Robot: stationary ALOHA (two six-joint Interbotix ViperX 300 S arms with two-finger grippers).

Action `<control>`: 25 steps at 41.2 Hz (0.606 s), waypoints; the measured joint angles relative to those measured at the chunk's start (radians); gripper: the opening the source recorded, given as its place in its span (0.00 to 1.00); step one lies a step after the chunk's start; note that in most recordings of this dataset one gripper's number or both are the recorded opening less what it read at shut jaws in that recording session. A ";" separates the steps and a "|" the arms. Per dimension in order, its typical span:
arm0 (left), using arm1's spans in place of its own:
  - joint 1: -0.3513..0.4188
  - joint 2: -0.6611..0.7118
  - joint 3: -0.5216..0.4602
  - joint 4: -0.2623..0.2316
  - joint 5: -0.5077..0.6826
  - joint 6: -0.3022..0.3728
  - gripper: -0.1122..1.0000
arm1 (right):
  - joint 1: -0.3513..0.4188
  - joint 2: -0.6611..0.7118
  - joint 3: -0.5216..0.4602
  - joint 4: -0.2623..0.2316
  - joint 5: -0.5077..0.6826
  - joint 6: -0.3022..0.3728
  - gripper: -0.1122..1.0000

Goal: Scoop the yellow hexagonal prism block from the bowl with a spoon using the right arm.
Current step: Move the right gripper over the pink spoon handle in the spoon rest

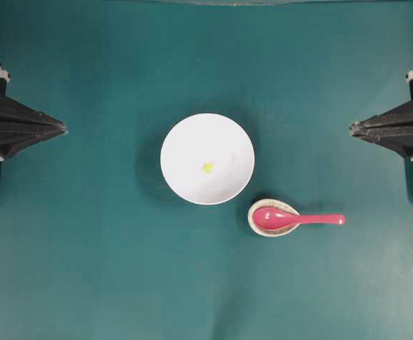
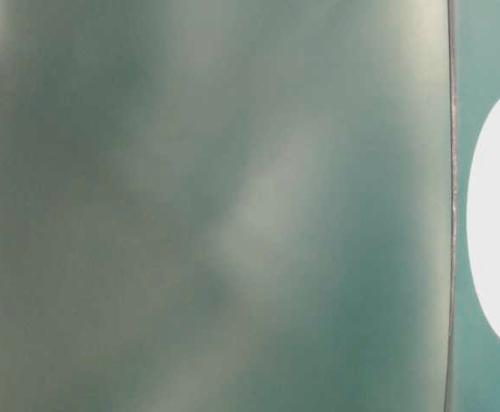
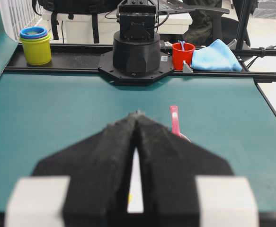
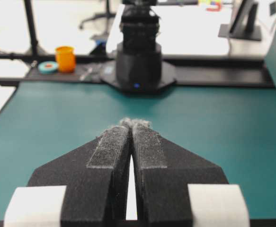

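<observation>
Overhead view, nearest the bottom edge first: pink-red spoon [image 1: 291, 219] lies with its scoop in a small speckled oval spoon rest [image 1: 271, 217], handle pointing right and sticking out over the teal table [image 1: 86, 269]. Nothing grips it.

Just up-left of the rest, close to its rim but whether touching can't be told: large white bowl [image 1: 207, 159], roughly mid-table. Yellow hexagonal prism block [image 1: 207, 168] sits inside the bowl near the centre, tiny against the white.

Both arms parked at the table sides, level with the upper half of the bowl, well apart from it and from the spoon. Left gripper [image 1: 63, 129] points right, right gripper [image 1: 352, 128] points left, tips facing each other across the bowl.

Left wrist view: left gripper [image 3: 137, 113] jaws pressed together at the tips, nothing between them. Past the tips, the spoon handle [image 3: 175, 120] shows on the table; a sliver of white bowl and a yellow speck show through the slit between the fingers. Far edge: opposite arm base [image 3: 137, 47], yellow cup with blue ring [image 3: 36, 46], red cup [image 3: 182, 55], blue cloth [image 3: 216, 56].

Right wrist view: right gripper [image 4: 134, 124] jaws closed tip to tip, empty. Beyond: bare teal mat, other arm base [image 4: 139, 59], orange cup [image 4: 65, 58].

Table-level view is a blur; only a white edge of the bowl [image 2: 496, 215] at right.
</observation>
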State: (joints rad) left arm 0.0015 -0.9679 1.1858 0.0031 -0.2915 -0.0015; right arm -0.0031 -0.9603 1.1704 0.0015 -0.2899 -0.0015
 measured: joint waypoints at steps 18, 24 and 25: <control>0.000 0.002 -0.008 0.002 0.075 -0.009 0.10 | -0.005 0.009 0.000 0.002 -0.006 0.002 0.11; 0.000 0.002 -0.008 0.002 0.077 -0.009 0.10 | -0.005 0.009 0.000 0.002 -0.006 0.002 0.26; 0.000 0.002 -0.006 0.002 0.077 -0.009 0.10 | -0.005 0.008 0.000 0.002 -0.008 0.000 0.31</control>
State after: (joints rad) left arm 0.0015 -0.9664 1.1796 0.0046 -0.2148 -0.0107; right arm -0.0077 -0.9526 1.1704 0.0031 -0.2976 -0.0015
